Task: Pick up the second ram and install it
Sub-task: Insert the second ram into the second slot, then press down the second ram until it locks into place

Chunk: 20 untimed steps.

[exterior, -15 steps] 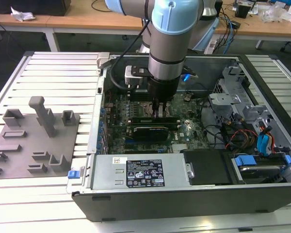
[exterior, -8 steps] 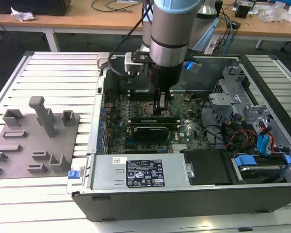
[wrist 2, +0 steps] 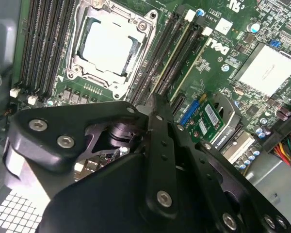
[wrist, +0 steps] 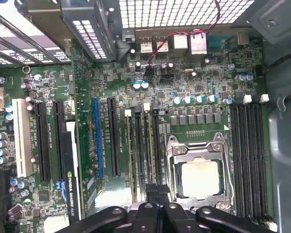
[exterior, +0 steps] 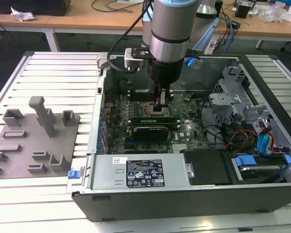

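My gripper (exterior: 163,110) reaches down into the open computer case (exterior: 184,199), with its tips at the memory slots beside the CPU socket (wrist 2: 109,46). In the second wrist view the fingers are pressed together at the gripper (wrist 2: 155,99). The second ram (wrist 2: 184,59), a narrow green stick, lies along a slot with white latches and runs out from under the tips. It sits low, level with the slots. The first wrist view shows the gripper (wrist: 157,194) above the same slots, next to the CPU socket (wrist: 199,177).
A black graphics card (exterior: 148,130) lies just in front of the slots. The power supply (exterior: 140,170) lies along the case's front, with drive bays and cables (exterior: 242,136) on the exterior view's right. A grey fixture plate (exterior: 36,141) rests on the table on the exterior view's left.
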{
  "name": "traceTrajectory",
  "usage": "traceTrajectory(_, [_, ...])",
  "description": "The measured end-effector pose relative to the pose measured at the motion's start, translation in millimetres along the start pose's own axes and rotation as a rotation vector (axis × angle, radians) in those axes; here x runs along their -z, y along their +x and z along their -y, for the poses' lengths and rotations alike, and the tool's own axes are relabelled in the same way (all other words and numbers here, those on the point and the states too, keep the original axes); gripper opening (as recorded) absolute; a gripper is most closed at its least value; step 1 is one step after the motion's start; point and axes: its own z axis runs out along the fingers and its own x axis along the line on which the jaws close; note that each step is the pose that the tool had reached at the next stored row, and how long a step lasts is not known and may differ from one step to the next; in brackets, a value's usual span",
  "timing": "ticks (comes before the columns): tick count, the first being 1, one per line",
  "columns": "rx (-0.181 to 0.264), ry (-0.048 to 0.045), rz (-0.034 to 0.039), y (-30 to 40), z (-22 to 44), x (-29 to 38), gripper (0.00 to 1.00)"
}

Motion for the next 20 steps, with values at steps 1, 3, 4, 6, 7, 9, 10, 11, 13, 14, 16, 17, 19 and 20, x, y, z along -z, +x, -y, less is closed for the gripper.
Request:
traceTrajectory(1, [0.000, 0.0000, 0.0000, 0.0, 0.0, 0.0, 0.11])
traceTrajectory(3, [0.000, -0.0004, 0.0050, 0.1, 0.0, -0.4, 0.11])
traceTrajectory(4, [0.000, -0.0008, 0.0109, 0.0, 0.1, -1.2, 0.11])
traceTrajectory(6, [0.000, -0.0029, 0.0110, -1.2, 8.7, -8.4, 0.11])
traceTrajectory(7, [0.000, -0.0033, 0.0110, -1.5, 12.2, -10.7, 0.11])
traceTrajectory(9, [0.000, -0.0041, 0.0111, -2.3, 19.8, -15.1, 0.11])
traceTrajectory(10, [0.000, -0.0044, 0.0110, -2.6, 23.1, -17.0, 0.11])
traceTrajectory(11, [0.000, -0.0048, 0.0111, -3.1, 28.6, -20.0, 0.11])
traceTrajectory(13, [0.000, -0.0057, 0.0109, -3.5, 35.7, -24.0, 0.11])
traceTrajectory(14, [0.000, -0.0061, 0.0108, -3.7, 39.7, -26.5, 0.11])
traceTrajectory(16, [0.000, -0.0061, 0.0109, -3.5, 46.0, -30.7, 0.11])
traceTrajectory(17, [0.000, -0.0064, 0.0102, -3.3, 47.4, -33.7, 0.11])
traceTrajectory(19, [0.000, -0.0061, 0.0104, -3.1, 47.6, -35.4, 0.11])
traceTrajectory(20, [0.000, -0.0063, 0.0101, -2.8, 47.7, -36.6, 0.11])
